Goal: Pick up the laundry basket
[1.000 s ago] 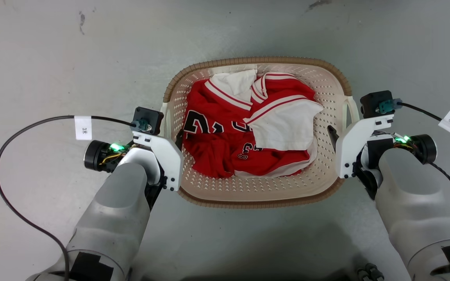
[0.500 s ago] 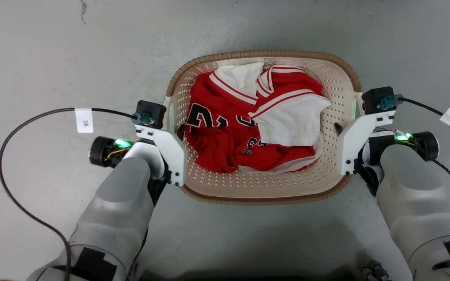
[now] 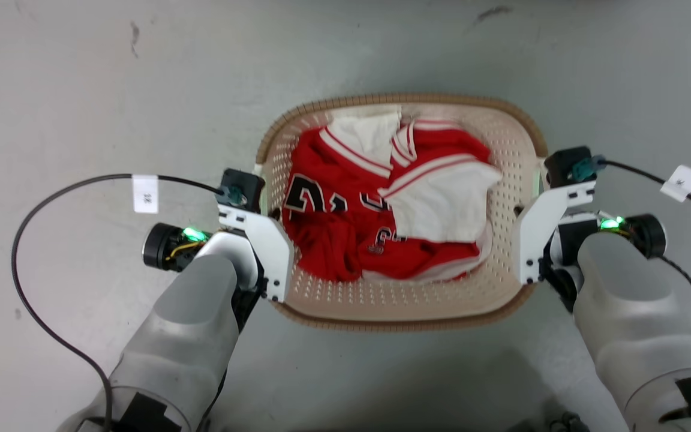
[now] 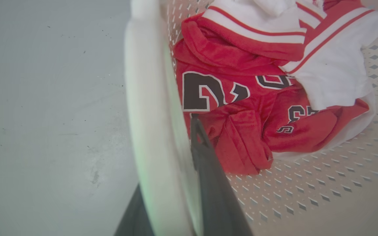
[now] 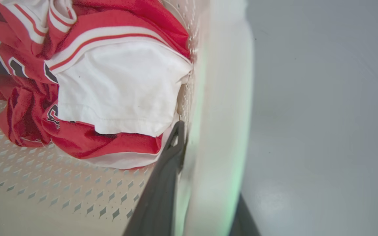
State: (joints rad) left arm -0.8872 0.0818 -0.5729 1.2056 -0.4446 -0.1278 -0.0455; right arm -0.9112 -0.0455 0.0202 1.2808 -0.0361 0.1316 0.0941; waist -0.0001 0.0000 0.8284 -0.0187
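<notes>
**A:** Where is the laundry basket?

**B:** The laundry basket (image 3: 402, 326) sits at the centre of my head view, with its brown rim running all round and grey floor (image 3: 111, 90) on every side. I cannot tell whether its base touches that floor.

**A:** What lies in it?

**B:** A crumpled red and white jersey (image 3: 375, 204) with black numbers, heaped toward the upper part of the basket. The perforated bottom is bare along the lower edge.

**A:** Your left gripper?

**B:** My left gripper (image 3: 270, 215) is at the basket's left side, centre-left in the head view. In my left wrist view the white left handle (image 4: 149, 114) runs up the middle of the frame between my two fingers. The left inner finger (image 4: 208, 170) lies inside the basket against the handle, its tip just beside the jersey. The other finger shows dark at the bottom edge, on the floor side. I am clamped on that handle.

**A:** And the right?

**B:** Mirrored. My right gripper (image 3: 522, 211) is centre-right in the head view. In the right wrist view the right handle (image 5: 221, 114) stands between my fingers. The right inner finger (image 5: 162, 183) is inside the wall, its tip near the jersey's white part, and the outer finger is at the lower right. I grip there too. A green glow tints both handles.
</notes>
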